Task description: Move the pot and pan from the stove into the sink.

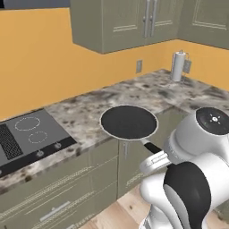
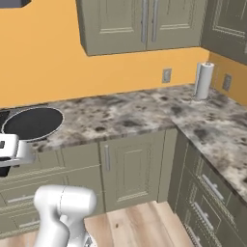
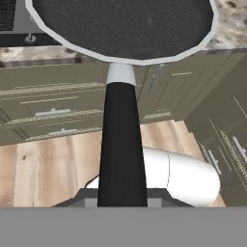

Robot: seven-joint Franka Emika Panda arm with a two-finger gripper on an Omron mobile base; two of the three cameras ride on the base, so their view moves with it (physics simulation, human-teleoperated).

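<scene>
Right of the stove (image 1: 31,136), above the front edge of the speckled stone desk (image 1: 147,91): pan (image 1: 129,122), black inside with a pale rim, held level and apparently lifted clear of the surface, though contact beneath cannot be judged from these angles. Hanging partly past the desk edge, over the grey-green lower cabinets (image 1: 53,197). Long dark handle (image 3: 120,140) running back from the pan toward the arm, joined to the rim by a short silver collar. Gripper (image 1: 154,162) at the far end of that handle; fingers closed narrowly on it, tips themselves mostly hidden behind the handle in the hand view. From the right base view, same pan (image 2: 33,123) low at the left, just beyond the gripper (image 2: 9,152).

On the stove: white ring outlines, ribbed vent strip at the left, silver knobs along the front. Further right of the stove, well apart from the pan, in the corner where the desk turns: upright paper towel roll (image 1: 178,66) against the orange wall, a wall outlet (image 1: 139,66) between it and the pan. Above, upper cabinets (image 1: 129,22) with long metal handles. Below the pan, wood floor (image 3: 53,164).
</scene>
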